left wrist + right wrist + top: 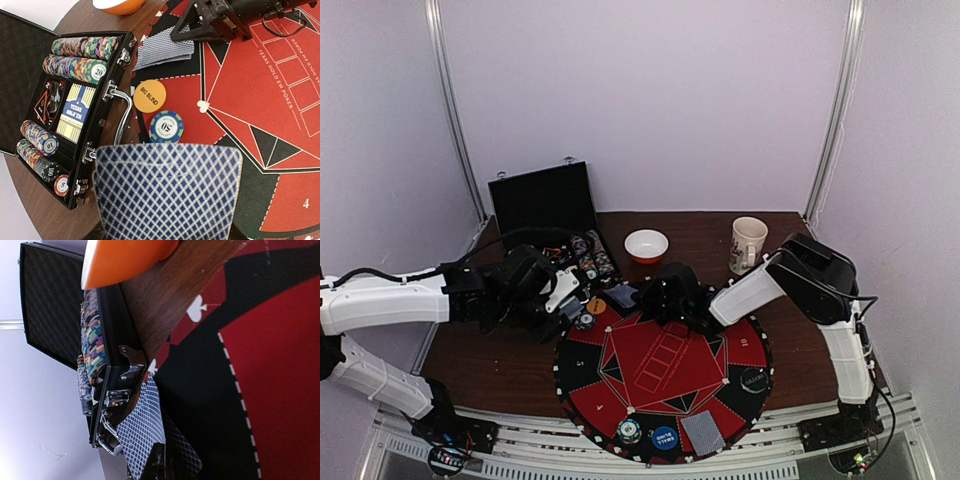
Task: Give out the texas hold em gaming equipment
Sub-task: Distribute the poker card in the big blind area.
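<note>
My left gripper point(560, 295) hovers by the mat's far left rim, shut on a stack of blue-backed playing cards point(167, 192) that hides its fingers. My right gripper point(645, 298) is low at the mat's far edge, closed on cards point(145, 432) of a small pile point(165, 50); one card curls up. An orange BIG BLIND disc point(149, 96) and a blue 50 chip point(166, 126) lie on the mat. At the near rim lie another chip point(629, 431), a blue disc point(664, 437) and cards point(701, 432). A black disc point(753, 379) lies on the right.
The round red-and-black mat point(665, 370) covers the table's middle. The open black briefcase point(545, 205) stands at the back left with rows of chips point(82, 60) and a boxed deck. An orange-and-white bowl point(646, 245) and a mug point(748, 245) stand behind the mat.
</note>
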Controlling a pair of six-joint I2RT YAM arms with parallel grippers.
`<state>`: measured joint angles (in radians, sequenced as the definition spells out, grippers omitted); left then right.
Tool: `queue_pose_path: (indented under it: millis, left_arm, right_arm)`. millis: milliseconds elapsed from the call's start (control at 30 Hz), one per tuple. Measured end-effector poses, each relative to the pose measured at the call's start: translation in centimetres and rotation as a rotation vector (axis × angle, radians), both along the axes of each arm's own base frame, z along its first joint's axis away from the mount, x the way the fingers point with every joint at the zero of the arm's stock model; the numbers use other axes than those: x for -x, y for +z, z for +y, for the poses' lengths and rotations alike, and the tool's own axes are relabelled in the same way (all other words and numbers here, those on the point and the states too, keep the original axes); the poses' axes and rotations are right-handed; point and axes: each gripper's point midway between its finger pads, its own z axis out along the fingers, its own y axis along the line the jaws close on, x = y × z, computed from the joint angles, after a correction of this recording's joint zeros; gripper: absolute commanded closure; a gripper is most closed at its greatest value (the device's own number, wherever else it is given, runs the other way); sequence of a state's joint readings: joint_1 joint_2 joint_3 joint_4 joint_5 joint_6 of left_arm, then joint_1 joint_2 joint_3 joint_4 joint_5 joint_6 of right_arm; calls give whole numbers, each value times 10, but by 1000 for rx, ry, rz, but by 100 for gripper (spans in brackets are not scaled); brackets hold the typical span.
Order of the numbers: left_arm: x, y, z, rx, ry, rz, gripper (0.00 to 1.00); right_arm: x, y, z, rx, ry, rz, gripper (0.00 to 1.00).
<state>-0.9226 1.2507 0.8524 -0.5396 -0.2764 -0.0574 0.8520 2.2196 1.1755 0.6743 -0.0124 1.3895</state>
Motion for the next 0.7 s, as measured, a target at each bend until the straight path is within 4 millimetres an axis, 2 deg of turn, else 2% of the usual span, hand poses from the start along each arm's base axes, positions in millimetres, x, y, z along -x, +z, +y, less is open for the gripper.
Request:
queue_pose_path:
  millis: [167,300,600,700]
  left_arm:
    - [0,1,0,0,0,-2,48]
    - [0,1,0,1,-2,-3,48]
    - [0,4,0,6,-6,-8,48]
    - [0,4,0,5,-9,-8,48]
  right_arm:
    - [-5,9,5,2,9,-26,70]
    - [-5,7,4,22,14,-31,57]
    - [-4,25,-6,68,7,-71,37]
    - [-3,36,-12,84,-2,-94,26]
